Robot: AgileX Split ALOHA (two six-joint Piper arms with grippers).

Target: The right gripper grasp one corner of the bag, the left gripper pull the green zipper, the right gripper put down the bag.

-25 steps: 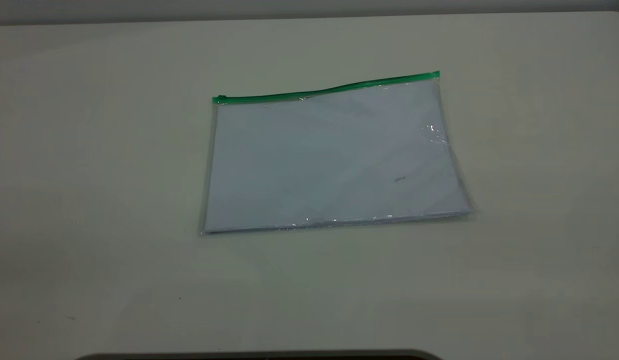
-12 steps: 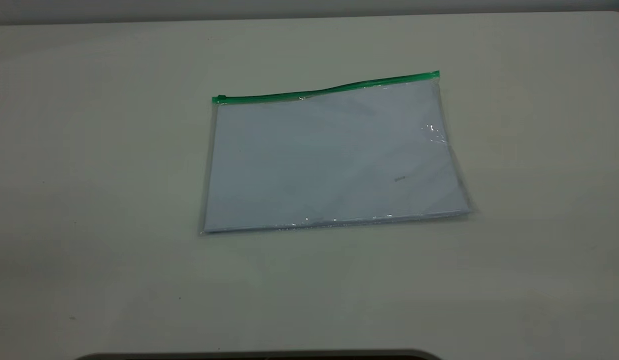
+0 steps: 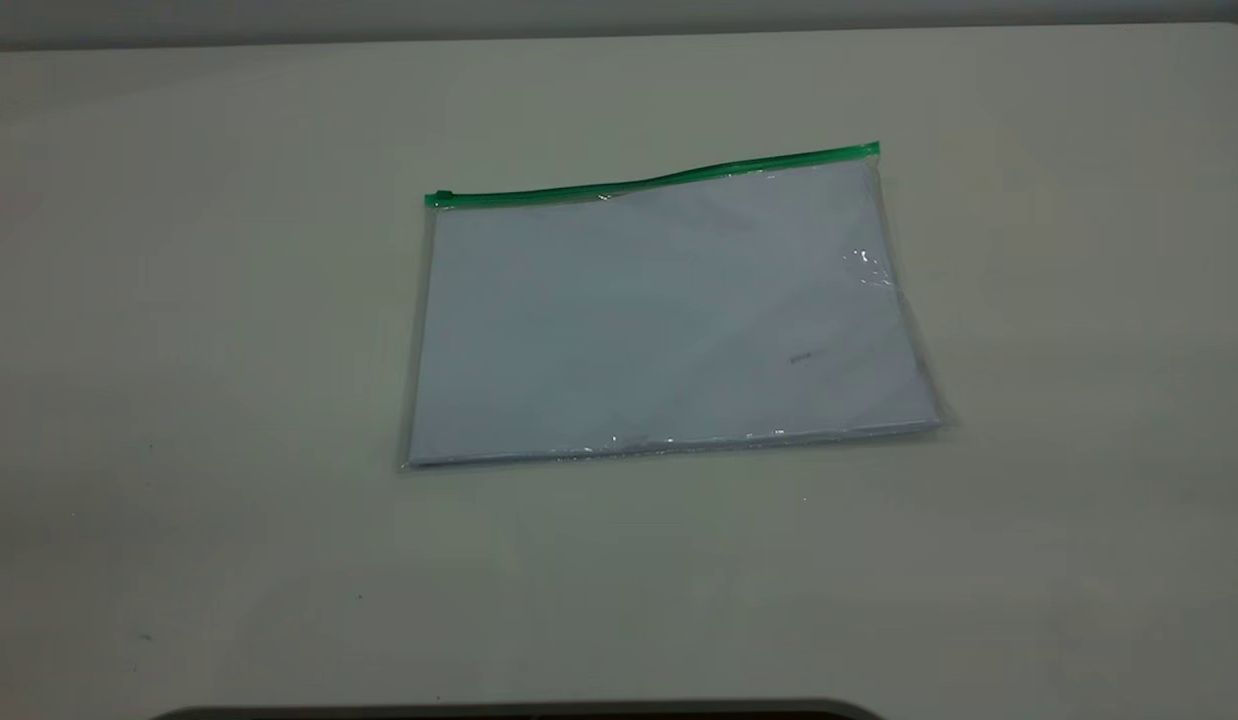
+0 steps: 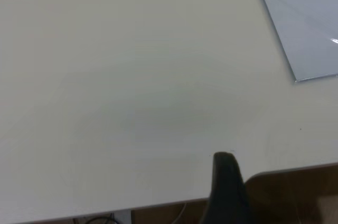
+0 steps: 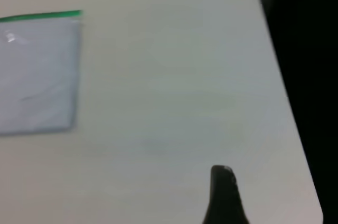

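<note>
The tabletop (image 3: pixel 179 400) takes up nearly the whole exterior view, pale and plain. Flat on it, a bit past centre, lies the clear bag (image 3: pixel 669 320) with white paper inside, no corner lifted. Its green zipper (image 3: pixel 659 178) runs along the far edge, and the little slider (image 3: pixel 443 196) sits at the end on the left arm's side.

Neither arm shows in the exterior view. The left claw (image 4: pixel 227 187) only pokes a single dark finger into its own wrist view, out near the tabletop edge and well apart from the bag, so can't tell if it's released or clenched. Same story for the right claw (image 5: pixel 222 192): one dark finger, far from the bag's corner, grip state can't be told.

As for the step, honestly this fits two things: a bag waiting to be picked up by a corner, or a bag set back down with the zip already run. I can't make out if the zip is sealed, so I won't call it.

Compared with a second ago, only the right arm has shifted a little. Bag, zipper and slider sit in exactly the same spots.
</note>
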